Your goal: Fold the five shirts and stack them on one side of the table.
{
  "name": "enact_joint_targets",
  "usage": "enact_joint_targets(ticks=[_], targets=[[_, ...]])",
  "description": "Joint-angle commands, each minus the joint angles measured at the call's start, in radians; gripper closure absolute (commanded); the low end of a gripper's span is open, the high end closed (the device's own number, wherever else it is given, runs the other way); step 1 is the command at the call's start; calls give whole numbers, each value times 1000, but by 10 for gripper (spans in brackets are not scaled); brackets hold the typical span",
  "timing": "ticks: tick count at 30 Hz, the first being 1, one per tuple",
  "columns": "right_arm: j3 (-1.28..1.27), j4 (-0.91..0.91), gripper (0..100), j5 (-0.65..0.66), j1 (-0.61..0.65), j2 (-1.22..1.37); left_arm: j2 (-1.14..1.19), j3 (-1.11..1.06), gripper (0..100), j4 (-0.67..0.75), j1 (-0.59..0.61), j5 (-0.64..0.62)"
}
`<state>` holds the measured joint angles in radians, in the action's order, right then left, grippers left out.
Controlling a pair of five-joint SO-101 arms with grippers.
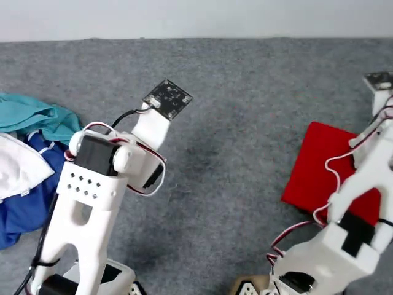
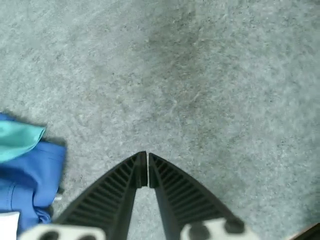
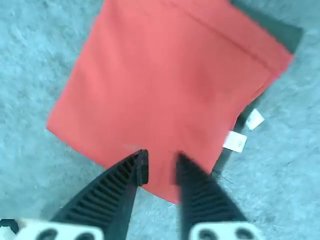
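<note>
A folded red shirt [image 1: 316, 169] lies at the right of the grey table [image 1: 245, 92]. In the right wrist view the red shirt [image 3: 165, 85] rests on a darker folded garment [image 3: 289, 34] with white tags [image 3: 235, 141]. My right gripper [image 3: 160, 167] hovers well above the red shirt's near edge, open by a narrow gap, holding nothing. At the left edge lies a loose pile: teal shirt [image 1: 37, 117], white shirt [image 1: 18, 166], blue shirt [image 1: 24, 209]. My left gripper [image 2: 148, 170] is shut and empty above bare table, beside the blue shirt [image 2: 27, 175] and teal shirt [image 2: 17, 140].
The left arm [image 1: 104, 172] stands between the pile and the table's middle; the right arm [image 1: 359, 184] reaches over the red shirt. Grey felt stretches between the two arms and to the back wall.
</note>
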<state>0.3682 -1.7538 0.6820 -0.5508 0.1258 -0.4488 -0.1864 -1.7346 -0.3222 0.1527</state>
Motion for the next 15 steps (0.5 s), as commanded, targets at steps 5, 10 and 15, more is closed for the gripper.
enact_joint_targets(ticks=[5, 10, 15], targets=[[-161, -42, 987, -203, 65, -259, -37, 2, 985, 14, -163, -114], [-413, -41, 990, -316, 165, -464, -35, 2, 985, 64, -163, -135], [-608, -36, 990, -416, 272, -633, -28, 2, 985, 120, 21, -132]])
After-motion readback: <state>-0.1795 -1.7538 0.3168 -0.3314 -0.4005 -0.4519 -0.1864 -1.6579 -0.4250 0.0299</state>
